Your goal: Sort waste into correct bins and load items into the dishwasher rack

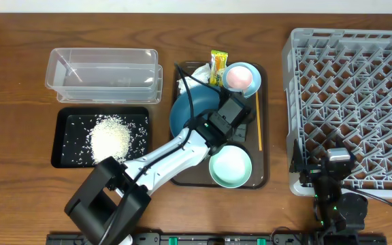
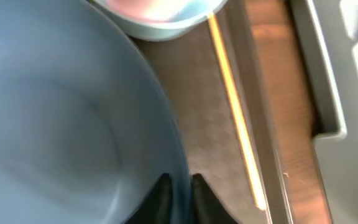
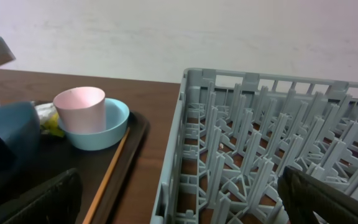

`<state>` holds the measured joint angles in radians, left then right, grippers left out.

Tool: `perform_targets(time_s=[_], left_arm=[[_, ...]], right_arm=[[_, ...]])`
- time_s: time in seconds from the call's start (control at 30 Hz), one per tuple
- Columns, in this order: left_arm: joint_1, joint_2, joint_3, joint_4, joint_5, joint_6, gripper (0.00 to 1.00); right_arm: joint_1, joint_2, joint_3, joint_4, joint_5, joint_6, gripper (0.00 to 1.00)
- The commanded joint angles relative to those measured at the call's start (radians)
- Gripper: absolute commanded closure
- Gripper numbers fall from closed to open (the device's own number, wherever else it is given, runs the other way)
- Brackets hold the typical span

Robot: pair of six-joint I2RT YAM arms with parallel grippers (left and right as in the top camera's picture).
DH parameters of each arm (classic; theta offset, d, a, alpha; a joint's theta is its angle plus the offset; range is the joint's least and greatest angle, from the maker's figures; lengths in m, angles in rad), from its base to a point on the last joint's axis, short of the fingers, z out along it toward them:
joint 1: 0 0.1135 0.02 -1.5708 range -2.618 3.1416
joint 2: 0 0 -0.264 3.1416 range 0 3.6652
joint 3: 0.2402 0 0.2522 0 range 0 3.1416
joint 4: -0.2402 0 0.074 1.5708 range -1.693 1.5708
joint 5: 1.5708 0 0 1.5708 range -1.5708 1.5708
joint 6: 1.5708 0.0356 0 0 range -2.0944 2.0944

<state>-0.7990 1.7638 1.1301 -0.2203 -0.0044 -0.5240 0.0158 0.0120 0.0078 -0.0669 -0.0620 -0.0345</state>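
Wooden table, brown tray (image 1: 263,156) at centre. Left gripper (image 2: 179,196) astride dark-blue plate (image 1: 181,117) rim, tray's left half; jaws a narrow slit, pinch unclear. Right gripper (image 3: 179,208) wide, empty, at rack (image 1: 359,102) near-left corner. Step: loading plate. Next: open left jaws wider.

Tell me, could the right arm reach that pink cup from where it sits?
Probably yes. The pink cup stands upright in a bowl at the corner of the tray beside the rack. The open right gripper must get past the rack's left wall to reach it, with the stick also lying between.

Lab bench: wooden table (image 1: 19,68), dishwasher rack (image 1: 352,102), bare wall (image 3: 166,31)
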Motion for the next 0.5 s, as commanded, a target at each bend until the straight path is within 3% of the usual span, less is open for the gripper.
perform_targets(time_s=[0.0,0.13,0.33,0.47], left_arm=[[0.001,0.007,0.013,0.001,0.097,-0.013,0.74],[0.001,0.002,0.013,-0.008,0.098,-0.013,0.63],[0.002,-0.056,0.013,-0.032,0.091,-0.012,0.58],[0.003,-0.153,0.013,-0.092,0.012,-0.013,0.58]], right_arm=[[-0.008,-0.005,-0.002,-0.004,0.005,-0.008,0.01],[-0.008,-0.005,-0.002,-0.004,0.005,-0.008,0.01],[-0.008,-0.005,-0.002,-0.004,0.005,-0.008,0.01],[-0.008,-0.005,-0.002,-0.004,0.005,-0.008,0.01]])
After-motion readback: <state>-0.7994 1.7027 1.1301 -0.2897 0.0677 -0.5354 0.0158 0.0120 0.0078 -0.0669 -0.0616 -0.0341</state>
